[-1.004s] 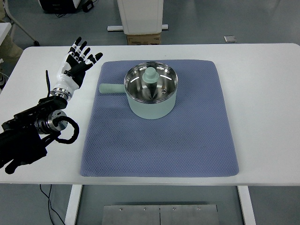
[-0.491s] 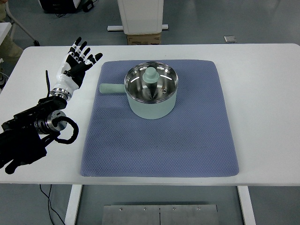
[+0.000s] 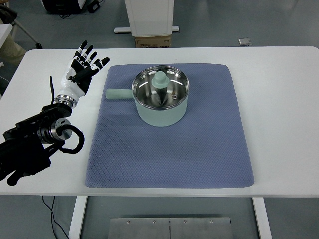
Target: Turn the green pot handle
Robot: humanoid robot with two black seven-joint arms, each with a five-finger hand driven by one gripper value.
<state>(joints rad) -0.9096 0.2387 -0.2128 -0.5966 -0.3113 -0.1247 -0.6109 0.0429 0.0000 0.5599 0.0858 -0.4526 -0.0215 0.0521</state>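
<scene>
With the left robot hand [image 3: 82, 67] open near the counter's [image 3: 279, 79] far-left corner, a careless push on the handle [image 3: 118, 93] could slide the whole green pot [image 3: 160, 97] across the mat [image 3: 169, 149].

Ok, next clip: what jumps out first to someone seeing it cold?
The mint green pot at the far middle of the blue mat, its handle pointing left. Then the left hand, fingers spread open, over the white table left of the mat, not touching the pot.
</scene>
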